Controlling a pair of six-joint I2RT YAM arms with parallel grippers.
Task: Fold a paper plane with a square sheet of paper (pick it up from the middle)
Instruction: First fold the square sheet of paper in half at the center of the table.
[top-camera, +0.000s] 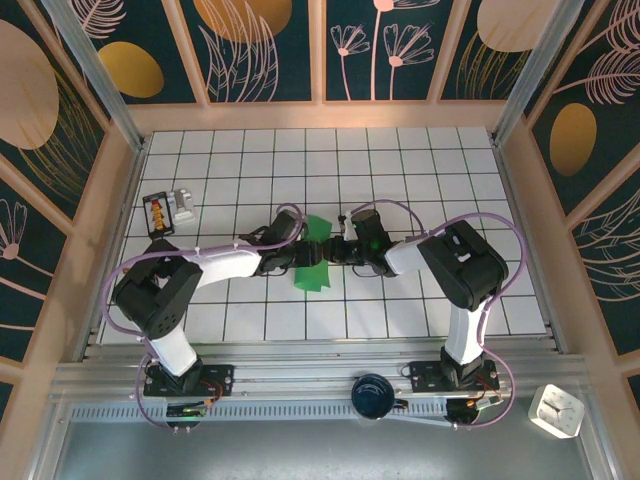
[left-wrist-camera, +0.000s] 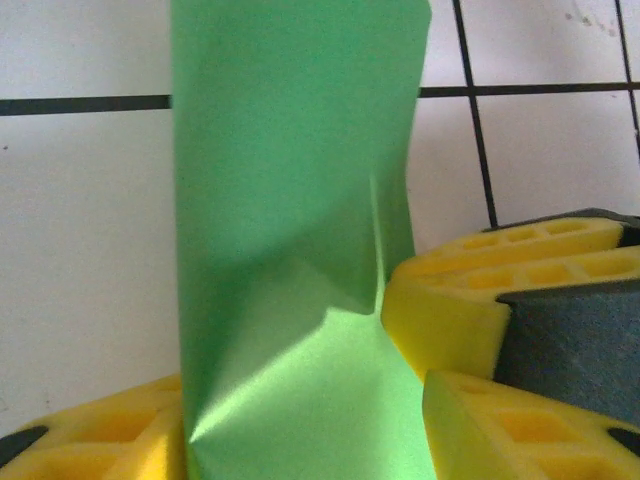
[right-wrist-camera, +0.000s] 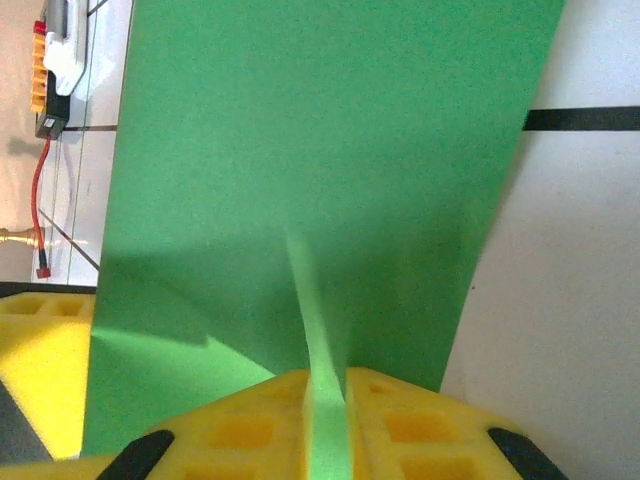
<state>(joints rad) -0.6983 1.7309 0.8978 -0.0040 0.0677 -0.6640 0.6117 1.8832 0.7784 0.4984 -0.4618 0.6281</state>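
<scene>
At mid-table, my right gripper (right-wrist-camera: 325, 420) pinches a raised ridge of the square sheet of paper (top-camera: 313, 262), presumably to set its centre crease; my left gripper (left-wrist-camera: 300, 410) straddles it, and I cannot tell whether it grips.

Top looks down; wrists close, share paper (left-wrist-camera: 290, 200)

Left arm (top-camera: 225, 264) and right arm (top-camera: 462, 335) alike, white links, black joint housings (top-camera: 150, 292), looping lilac cables (top-camera: 112, 300), black bolted base plates (top-camera: 190, 380), yellow foam gripper fingers (right-wrist-camera: 250, 430) with square pockets, dark grey finger mounts (left-wrist-camera: 565, 340)
</scene>
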